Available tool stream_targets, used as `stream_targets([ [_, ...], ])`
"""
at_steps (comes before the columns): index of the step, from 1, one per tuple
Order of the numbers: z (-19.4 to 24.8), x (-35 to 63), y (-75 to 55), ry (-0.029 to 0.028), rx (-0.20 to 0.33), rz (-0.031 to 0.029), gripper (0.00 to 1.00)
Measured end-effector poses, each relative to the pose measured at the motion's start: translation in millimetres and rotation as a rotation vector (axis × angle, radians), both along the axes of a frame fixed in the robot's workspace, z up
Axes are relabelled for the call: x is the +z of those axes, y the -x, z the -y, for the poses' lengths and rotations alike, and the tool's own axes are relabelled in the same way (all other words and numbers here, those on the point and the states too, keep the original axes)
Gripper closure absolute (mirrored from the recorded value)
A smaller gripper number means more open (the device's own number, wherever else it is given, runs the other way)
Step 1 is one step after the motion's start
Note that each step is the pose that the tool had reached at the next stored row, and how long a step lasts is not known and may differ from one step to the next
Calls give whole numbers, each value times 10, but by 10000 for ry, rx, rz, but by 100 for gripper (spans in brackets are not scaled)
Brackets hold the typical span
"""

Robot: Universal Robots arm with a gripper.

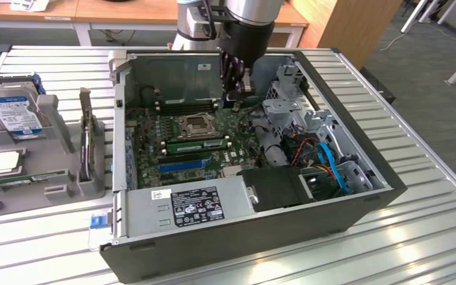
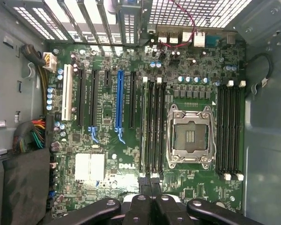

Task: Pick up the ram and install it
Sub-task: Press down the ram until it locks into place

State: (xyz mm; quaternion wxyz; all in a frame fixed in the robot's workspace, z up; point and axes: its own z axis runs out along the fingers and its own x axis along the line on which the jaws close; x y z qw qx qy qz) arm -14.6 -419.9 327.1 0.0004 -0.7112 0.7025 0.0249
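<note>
Over the Dell motherboard (image 2: 107, 154), I held the gripper (image 2: 149, 182) shut and apparently empty (nothing showed between its fingers). The ram (image 1: 200, 143) sat in its slot. I judged seating was under way, which called for a square press.

Hard drive (image 1: 12, 110) upright in grey holder (image 1: 54, 178); processor chip (image 1: 5, 161) flat in it; power supply (image 1: 188, 205) inside open case (image 1: 307, 231).

Open case (image 1: 291, 237) sitting on the table (image 1: 434, 237), parts holder (image 1: 54, 191) on the exterior view's left.
We're seeing the hard drive (image 1: 12, 110) standing in that holder behind the processor chip (image 1: 5, 161), and the gripper (image 1: 236, 89) hanging over the motherboard (image 1: 236, 157) in the case.
</note>
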Motion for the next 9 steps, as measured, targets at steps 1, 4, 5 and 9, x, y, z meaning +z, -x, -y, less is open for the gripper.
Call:
stream_targets([
  [1, 0, -14, 0, 0, 0, 21, 90],
  [4, 0, -56, 0, -1, 0, 79, 90],
  [5, 0, -68, 0, -1, -1, 96, 90],
  [9, 0, -127, 0, -1, -1, 180, 90],
])
